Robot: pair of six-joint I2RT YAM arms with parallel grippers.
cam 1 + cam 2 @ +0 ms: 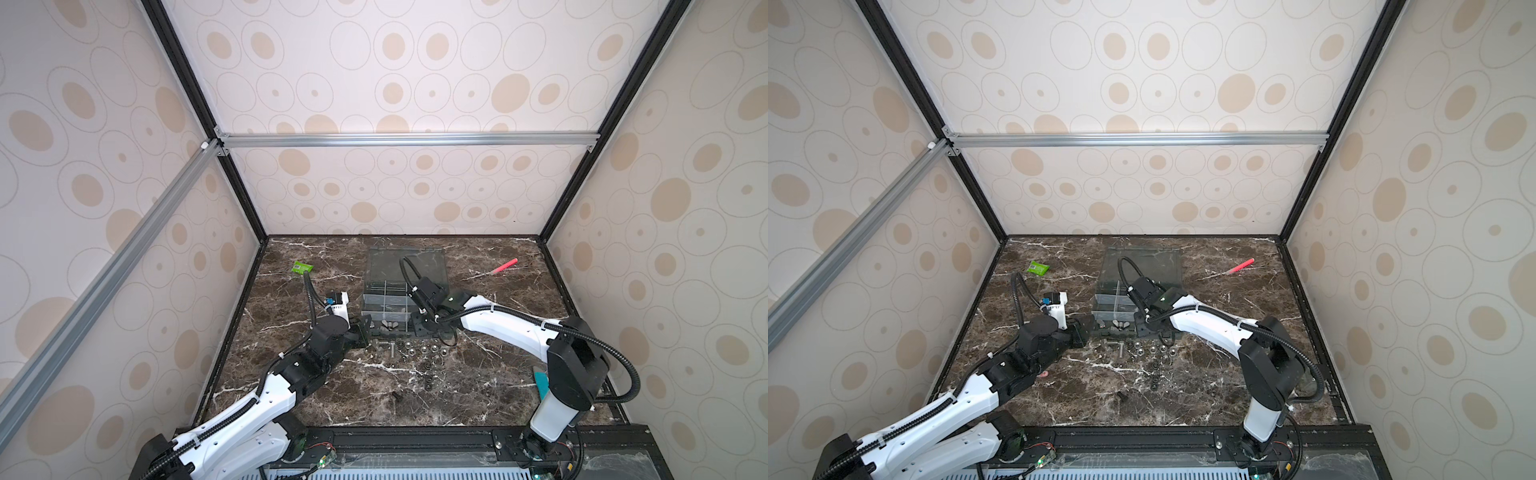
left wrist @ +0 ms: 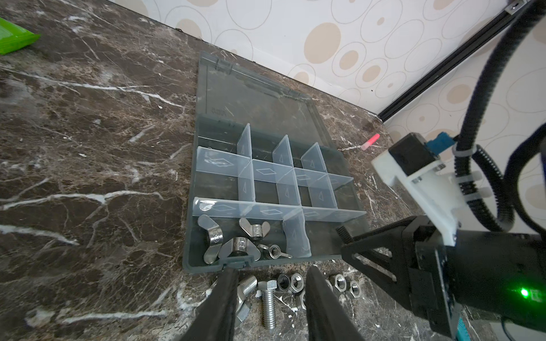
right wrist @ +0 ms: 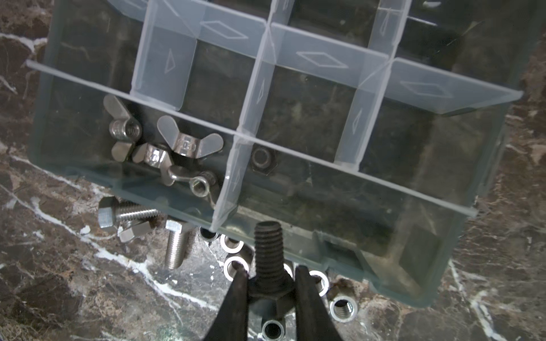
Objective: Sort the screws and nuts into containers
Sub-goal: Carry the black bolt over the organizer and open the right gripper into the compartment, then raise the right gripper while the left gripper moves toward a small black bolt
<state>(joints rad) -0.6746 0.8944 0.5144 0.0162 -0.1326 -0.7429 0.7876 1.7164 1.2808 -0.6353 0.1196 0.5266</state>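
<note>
Your right gripper (image 3: pixel 271 270) is clamped on a black bolt (image 3: pixel 268 251) at the organizer box's (image 3: pixel 384 259) front wall; your left gripper (image 2: pixel 271 268) is partly open above silver bolts (image 2: pixel 268 307) on the bench (image 2: pixel 88 177).

Bright, even light is washing the walls (image 1: pixel 415 83) pale in both top views and casting only faint shadows. Just ahead of the left gripper (image 2: pixel 271 270), wing nuts (image 2: pixel 233 242) are glinting; its fingers (image 2: pixel 224 301) are blurring near the lens.
</note>
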